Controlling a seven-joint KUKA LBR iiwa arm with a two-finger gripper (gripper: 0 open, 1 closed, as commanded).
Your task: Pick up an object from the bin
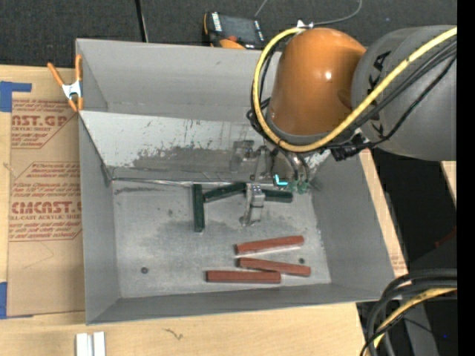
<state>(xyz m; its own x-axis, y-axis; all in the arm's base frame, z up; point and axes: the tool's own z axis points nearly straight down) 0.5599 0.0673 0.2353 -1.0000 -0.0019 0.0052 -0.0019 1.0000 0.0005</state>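
Observation:
My gripper (253, 208) hangs below the orange cover, right of the bin's middle. It is low between two dark green bars (226, 193) that lie crosswise at slightly different angles, one to its left and one to its right. A third dark green bar (198, 209) lies at a right angle to the left one, at its left end, so the two form an L. Whether the gripper touches a green bar is hidden by its own body.
Three red-brown sticks lie near the bin's front wall: one (269, 245) just below the gripper, one (273, 267) beneath it, and one (243, 277) further left. The arm and its cables cover the bin's right back corner.

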